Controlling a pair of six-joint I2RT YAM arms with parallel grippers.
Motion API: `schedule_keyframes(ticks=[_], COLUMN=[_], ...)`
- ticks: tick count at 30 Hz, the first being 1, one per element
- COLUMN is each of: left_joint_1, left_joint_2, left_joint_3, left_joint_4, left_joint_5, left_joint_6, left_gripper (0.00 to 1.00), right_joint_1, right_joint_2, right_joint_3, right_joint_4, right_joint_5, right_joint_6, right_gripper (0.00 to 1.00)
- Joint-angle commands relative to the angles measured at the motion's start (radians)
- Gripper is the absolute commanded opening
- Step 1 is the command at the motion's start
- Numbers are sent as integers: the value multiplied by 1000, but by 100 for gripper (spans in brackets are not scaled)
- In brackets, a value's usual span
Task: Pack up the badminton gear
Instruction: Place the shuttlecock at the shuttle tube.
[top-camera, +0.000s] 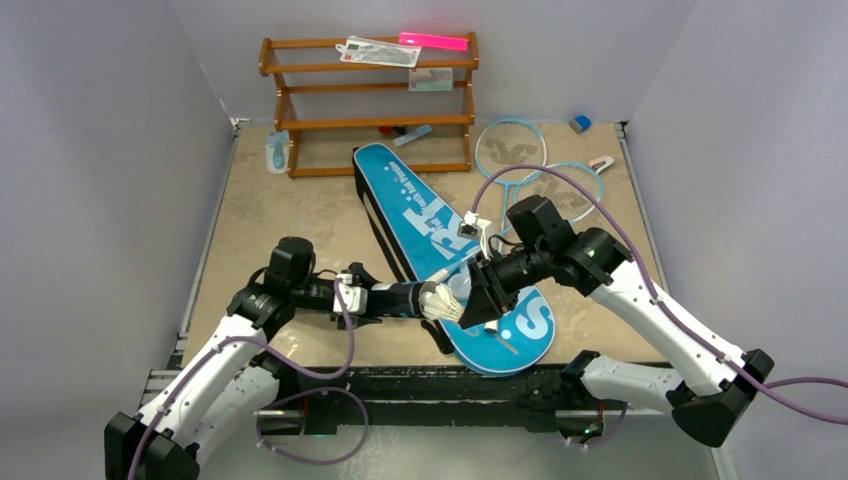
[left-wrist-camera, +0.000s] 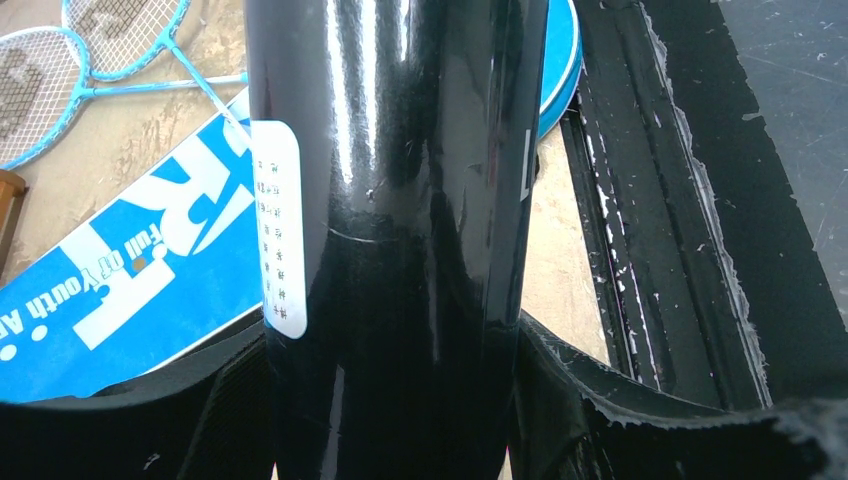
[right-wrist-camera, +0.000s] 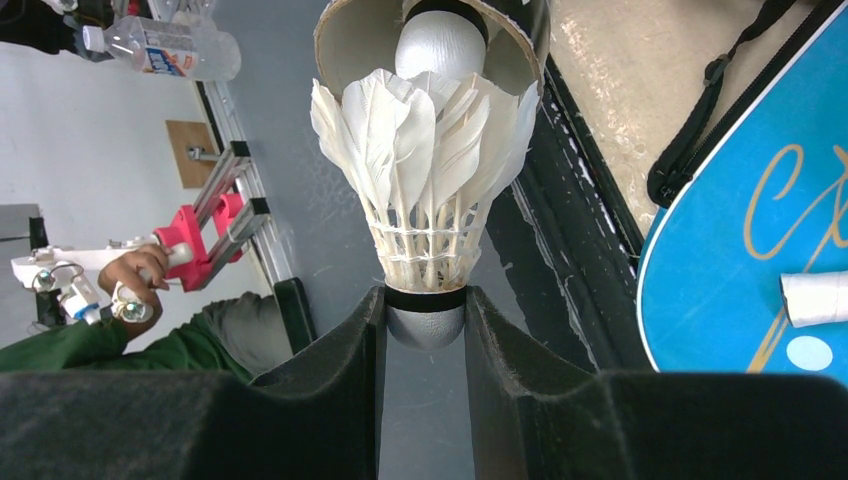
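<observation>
My left gripper (top-camera: 378, 298) is shut on the long black tube (top-camera: 405, 298), held level above the table's front; the tube fills the left wrist view (left-wrist-camera: 400, 200) between my fingers (left-wrist-camera: 620, 400). My right gripper (top-camera: 472, 300) is shut on the cork of a white feather shuttlecock (right-wrist-camera: 425, 150), its feathers at the tube's open mouth (right-wrist-camera: 350, 40). Another shuttlecock's cork (right-wrist-camera: 440, 45) shows inside the tube. The blue "SPORT" bag (top-camera: 430, 220) lies flat under my right gripper. Two light-blue rackets (top-camera: 510, 148) (top-camera: 570, 190) lie behind it, a white handle (right-wrist-camera: 815, 298) resting on the bag.
The brown wooden rack (top-camera: 370, 100) stands at the back with packets and a pink strip on top. Small blue (top-camera: 580, 123) and pink (top-camera: 600, 162) bits lie at the back right, a pale blue item (top-camera: 277, 152) at the rack's left. Grey walls enclose the table.
</observation>
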Motion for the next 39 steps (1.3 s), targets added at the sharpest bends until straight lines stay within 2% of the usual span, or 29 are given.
schedule_keyframes(ticks=[1,39], left_joint_1=[-5,-5], left_joint_2=[-23,-55], left_joint_3=[18,12], left_joint_4=[29,32], left_joint_5=[66,94], left_joint_6=[29,42], left_gripper=[0,0], right_joint_1=[-1,-16], right_joint_2=[-17,-15], right_joint_3=[12,41], right_joint_4=[10,19], right_joint_5=[-32,-7], right_joint_6=[25,63], right_gripper=[18,14])
